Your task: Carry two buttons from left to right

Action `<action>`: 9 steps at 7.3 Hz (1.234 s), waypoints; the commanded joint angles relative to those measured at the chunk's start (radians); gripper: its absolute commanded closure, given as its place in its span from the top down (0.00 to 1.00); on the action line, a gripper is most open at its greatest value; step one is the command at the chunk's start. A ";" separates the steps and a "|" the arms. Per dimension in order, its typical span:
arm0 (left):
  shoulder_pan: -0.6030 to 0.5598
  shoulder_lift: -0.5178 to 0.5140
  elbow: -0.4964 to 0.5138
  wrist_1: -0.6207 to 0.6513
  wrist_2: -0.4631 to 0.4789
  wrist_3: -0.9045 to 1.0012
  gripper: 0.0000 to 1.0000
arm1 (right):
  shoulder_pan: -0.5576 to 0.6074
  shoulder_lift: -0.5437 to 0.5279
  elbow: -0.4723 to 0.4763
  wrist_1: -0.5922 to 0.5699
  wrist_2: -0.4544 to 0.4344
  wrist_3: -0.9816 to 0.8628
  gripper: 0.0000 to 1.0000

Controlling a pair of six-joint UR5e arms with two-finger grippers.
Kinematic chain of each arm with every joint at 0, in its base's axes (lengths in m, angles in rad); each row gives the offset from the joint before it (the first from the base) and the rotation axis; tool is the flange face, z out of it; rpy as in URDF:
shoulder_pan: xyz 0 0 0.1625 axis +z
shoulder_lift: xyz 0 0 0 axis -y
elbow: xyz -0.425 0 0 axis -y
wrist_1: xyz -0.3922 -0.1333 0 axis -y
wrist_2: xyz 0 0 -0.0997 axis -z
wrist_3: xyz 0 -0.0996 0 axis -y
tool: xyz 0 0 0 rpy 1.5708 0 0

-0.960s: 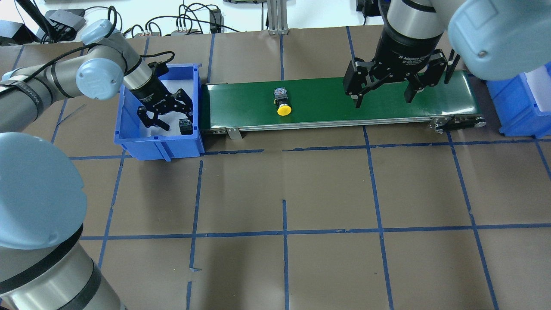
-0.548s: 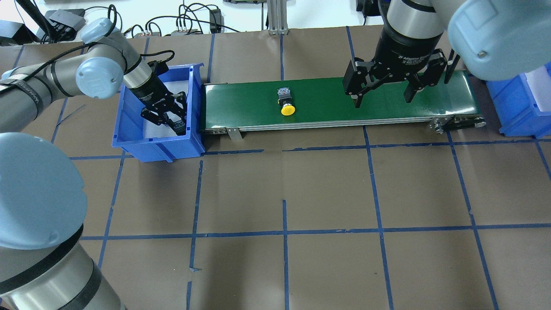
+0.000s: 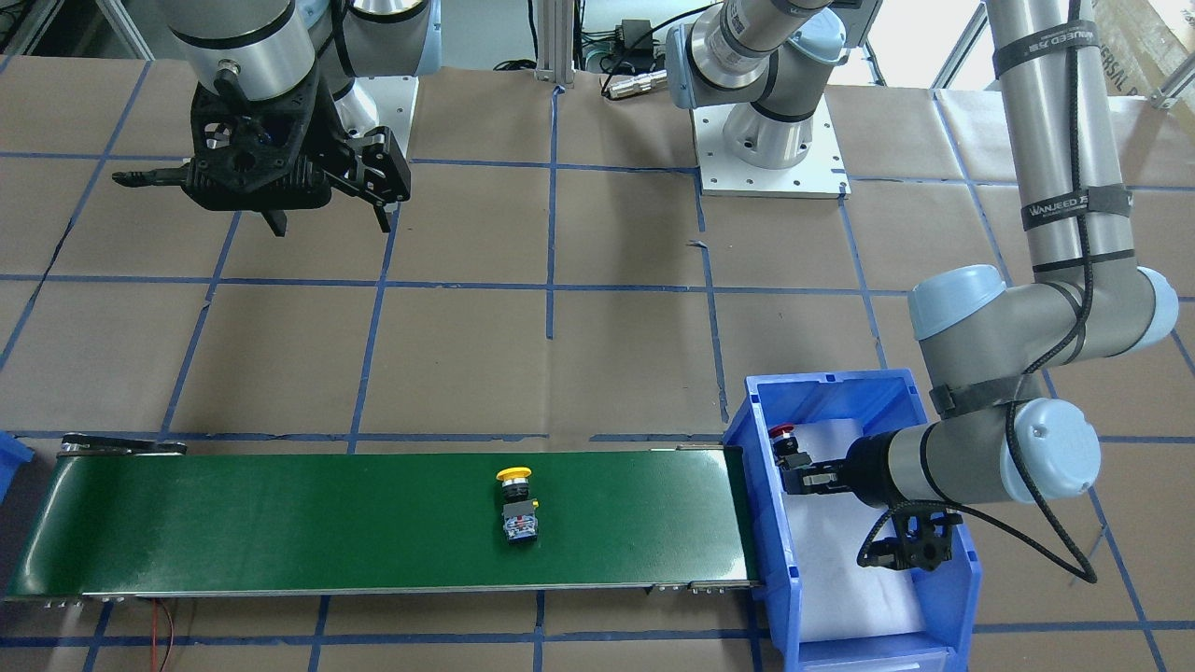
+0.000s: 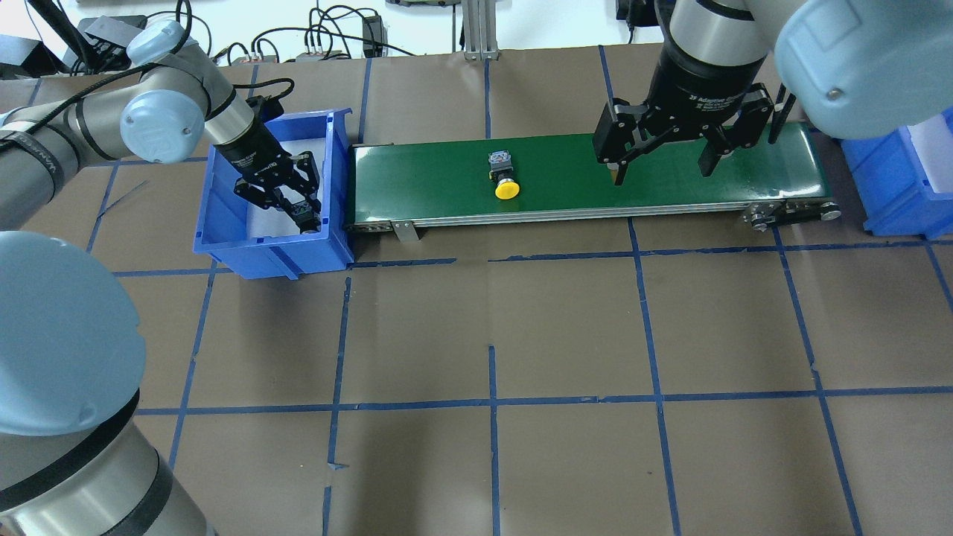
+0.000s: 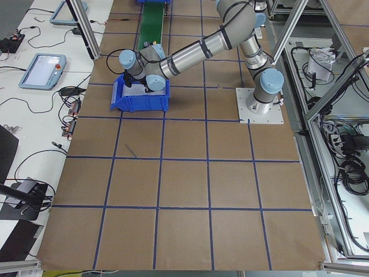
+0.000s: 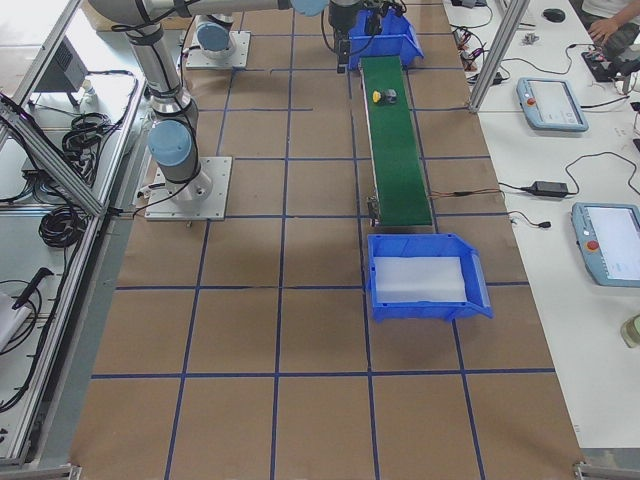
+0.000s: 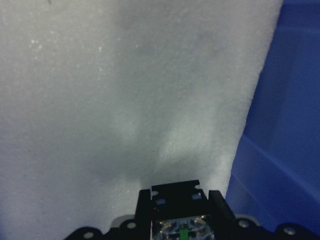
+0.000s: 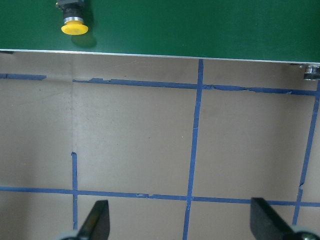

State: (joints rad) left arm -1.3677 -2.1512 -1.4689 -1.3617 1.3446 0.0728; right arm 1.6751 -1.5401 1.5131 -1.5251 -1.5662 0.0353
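My left gripper (image 4: 301,214) clamps the red button (image 3: 782,431) inside the blue bin (image 4: 272,257); my right gripper (image 4: 661,174) is spread wide, with the yellow button (image 4: 505,182) on the belt (image 4: 566,179) to its left.

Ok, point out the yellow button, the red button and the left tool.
yellow button (image 4: 503,176): overhead view, on its black collar.
red button (image 3: 782,431): front-facing view, on its red cap.
left tool (image 4: 301,211): overhead view, midway between its fingertips, shut on the red button.
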 commanded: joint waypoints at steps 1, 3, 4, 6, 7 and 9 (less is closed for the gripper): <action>-0.011 0.036 0.083 -0.042 0.103 0.001 0.33 | 0.000 0.000 -0.001 0.000 0.000 0.000 1.00; -0.024 0.065 0.264 -0.234 0.126 -0.001 0.31 | 0.000 0.002 0.001 0.003 0.000 -0.002 1.00; -0.046 0.059 0.348 -0.297 0.120 -0.019 0.31 | 0.000 0.002 0.001 0.005 0.000 -0.003 1.00; -0.173 0.030 0.384 -0.281 0.070 -0.158 0.29 | -0.009 0.000 0.001 0.010 -0.002 -0.009 1.00; -0.224 0.013 0.389 -0.252 0.051 -0.200 0.29 | -0.017 -0.002 0.001 0.011 -0.002 -0.011 1.00; -0.310 -0.048 0.377 -0.170 0.059 -0.260 0.29 | -0.018 -0.002 0.001 0.011 -0.009 -0.011 1.00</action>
State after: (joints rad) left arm -1.6227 -2.1621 -1.0883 -1.5827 1.4032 -0.1470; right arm 1.6586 -1.5412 1.5136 -1.5144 -1.5701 0.0250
